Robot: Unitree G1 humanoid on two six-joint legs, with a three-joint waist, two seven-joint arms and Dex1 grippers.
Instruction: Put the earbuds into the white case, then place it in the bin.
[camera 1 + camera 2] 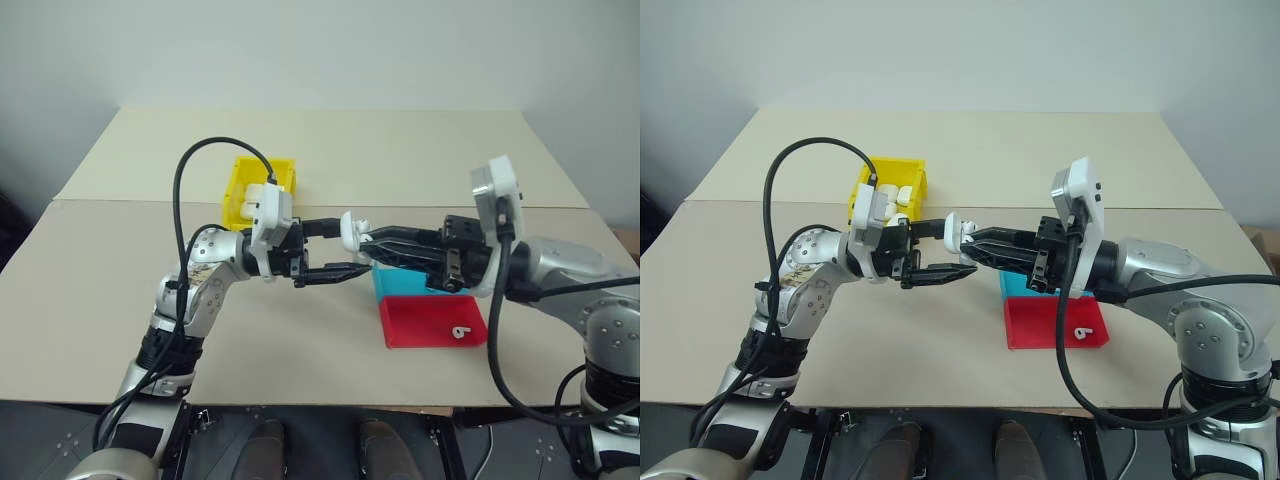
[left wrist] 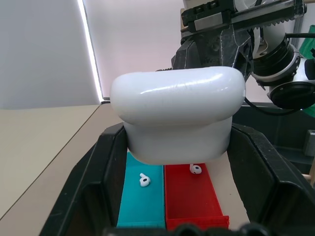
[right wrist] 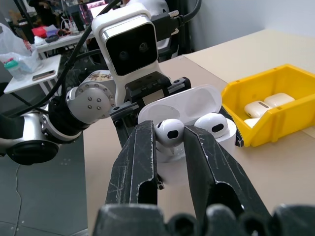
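Observation:
My left gripper is shut on the white case and holds it above the table, lid flipped open. My right gripper reaches in from the right and is shut on one earbud, right at the case's open top. A second earbud sits in the case beside it. Another earbud lies on the blue tray and one on the red tray. The yellow bin stands behind my left wrist with several white cases inside.
The blue tray and the red tray lie side by side under my right forearm. A seam runs across the beige tabletop. Black cables loop off both wrists.

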